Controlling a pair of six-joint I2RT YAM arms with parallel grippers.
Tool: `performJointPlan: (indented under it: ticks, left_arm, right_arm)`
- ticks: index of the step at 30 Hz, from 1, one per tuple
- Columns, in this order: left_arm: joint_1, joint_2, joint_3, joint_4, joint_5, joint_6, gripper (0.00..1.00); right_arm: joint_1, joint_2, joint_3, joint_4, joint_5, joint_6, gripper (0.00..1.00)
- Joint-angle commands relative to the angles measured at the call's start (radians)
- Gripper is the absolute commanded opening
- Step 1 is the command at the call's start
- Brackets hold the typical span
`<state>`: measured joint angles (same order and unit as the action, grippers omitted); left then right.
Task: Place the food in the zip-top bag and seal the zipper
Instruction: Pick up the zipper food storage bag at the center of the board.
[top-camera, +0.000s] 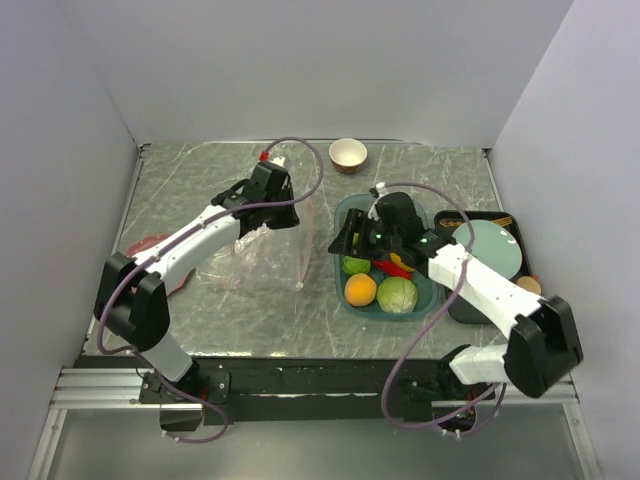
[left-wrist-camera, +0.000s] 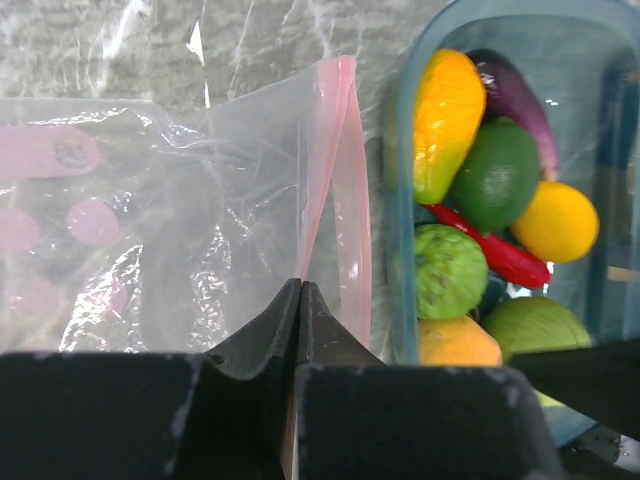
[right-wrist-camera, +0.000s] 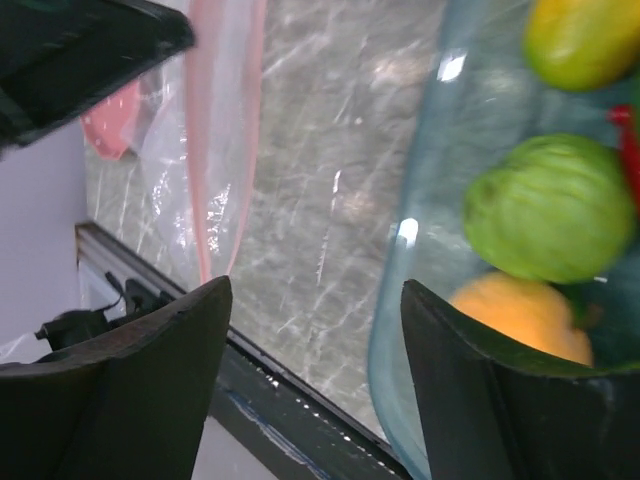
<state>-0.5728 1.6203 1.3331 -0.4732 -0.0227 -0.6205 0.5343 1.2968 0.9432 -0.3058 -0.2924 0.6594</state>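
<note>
food (left-wrist-camera: 450, 270) lies in tray (left-wrist-camera: 398, 200) beside spread right hand (right-wrist-camera: 315, 300); left hand (left-wrist-camera: 300, 288) pinches bag (left-wrist-camera: 200, 200)

Left arm (top-camera: 190, 245): elbow folded low at near left, white forearm stretched forward and rightward, wrist tipped down. Left gripper (left-wrist-camera: 300, 287): jaws pressed together, tips pinching bag (left-wrist-camera: 250, 190) edge. Right arm (top-camera: 480, 285): elbow folded at near right, forearm reaching forward and leftward, wrist angled down. Right gripper (right-wrist-camera: 315, 295): jaws spread wide apart. Wrists near each other, not touching.
</note>
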Motion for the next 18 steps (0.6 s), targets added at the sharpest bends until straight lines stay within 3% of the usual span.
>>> performJointPlan:
  ticks: [1, 6, 7, 8, 18]
  left_arm:
    - [-0.002, -0.069, -0.017, 0.022, 0.027, 0.022, 0.06]
    - [-0.004, -0.097, -0.044, 0.036, 0.044, 0.021, 0.06]
    - [-0.004, -0.100, -0.061, 0.050, 0.053, 0.018, 0.06]
    - [-0.004, -0.102, -0.071, 0.054, 0.058, 0.015, 0.06]
    - [-0.004, -0.148, -0.121, 0.091, 0.076, -0.015, 0.06]
  right_arm:
    - [0.038, 0.071, 0.054, 0.141, -0.057, 0.049, 0.72]
    - [0.059, 0.151, 0.092, 0.204, -0.086, 0.069, 0.71]
    - [0.059, 0.173, 0.095, 0.212, -0.106, 0.081, 0.63]
    - [0.062, 0.180, 0.103, 0.226, -0.120, 0.088, 0.62]
    - [0.070, 0.283, 0.149, 0.247, -0.116, 0.106, 0.61]
